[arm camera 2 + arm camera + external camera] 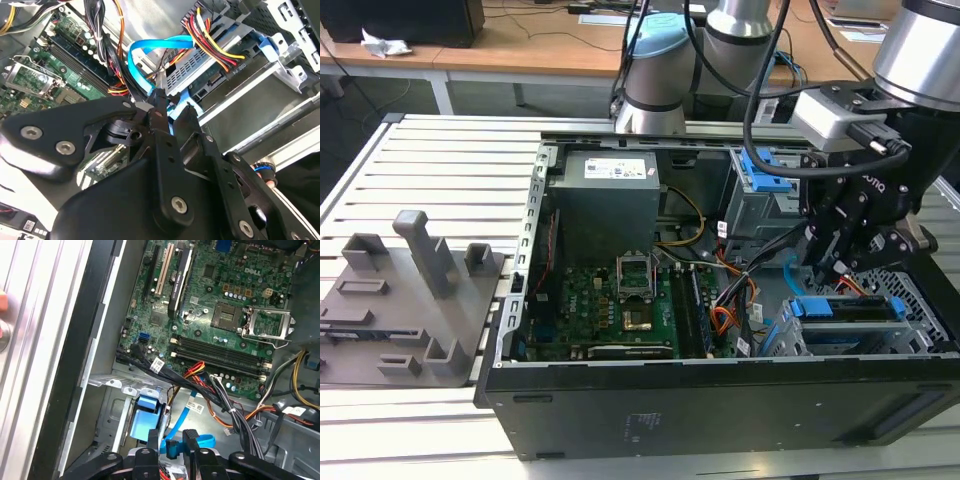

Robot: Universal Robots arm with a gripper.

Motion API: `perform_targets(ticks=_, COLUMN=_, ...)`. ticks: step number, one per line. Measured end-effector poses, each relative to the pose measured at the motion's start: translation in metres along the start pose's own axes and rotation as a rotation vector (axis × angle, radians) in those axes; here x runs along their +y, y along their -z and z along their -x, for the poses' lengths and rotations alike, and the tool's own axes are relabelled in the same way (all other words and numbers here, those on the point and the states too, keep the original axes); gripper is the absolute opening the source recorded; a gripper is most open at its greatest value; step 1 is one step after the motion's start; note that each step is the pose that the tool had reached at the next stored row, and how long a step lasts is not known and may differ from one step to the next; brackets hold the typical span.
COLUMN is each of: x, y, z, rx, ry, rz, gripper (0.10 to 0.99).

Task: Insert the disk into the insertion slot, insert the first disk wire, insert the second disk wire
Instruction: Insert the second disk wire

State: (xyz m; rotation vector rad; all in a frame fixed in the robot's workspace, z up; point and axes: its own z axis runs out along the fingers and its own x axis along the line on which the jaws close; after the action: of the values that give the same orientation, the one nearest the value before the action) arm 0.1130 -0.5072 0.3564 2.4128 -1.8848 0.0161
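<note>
The disk (850, 308) in its blue carrier lies inside the insertion slot (785, 338), the silvery perforated cage at the case's front on the exterior view's right. In the second wrist view the disk (212, 80) has a black plug (236, 64) with red, yellow and black wires seated on its end. My gripper (174, 105) is part open around the connector of a blue flat wire (145, 50), close to the disk's end. The first wrist view shows that blue connector (171, 447) between the gripper's open fingers. In the exterior view the gripper (832, 265) hangs just above the cage.
The open computer case (720, 400) lies on a slatted metal table (440, 160). A motherboard (610, 300), a power supply (610, 200) and loose wire bundles (720, 290) crowd the inside. A grey cage with a blue latch (765, 180) stands behind. A grey fixture (410, 290) sits at the exterior view's left.
</note>
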Motion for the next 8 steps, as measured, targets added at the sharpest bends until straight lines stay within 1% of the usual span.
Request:
perform_targets(ticks=2, x=0.0000, y=0.0000, z=-0.0001, rx=-0.0016, ry=0.000, rz=0.000, gripper=0.192)
perform_targets(ticks=3, x=0.0000, y=0.0000, z=0.0000, rx=-0.0025, ry=0.000, rz=-0.001, gripper=0.161)
perform_targets(ticks=7, x=-0.0001, y=0.0000, z=-0.0001, rx=-0.0048, ry=-0.001, rz=-0.001, gripper=0.161)
perform_targets(ticks=8, x=-0.0001, y=-0.0001, z=-0.0001, rx=-0.0060, ry=-0.021, rz=0.000, gripper=0.161)
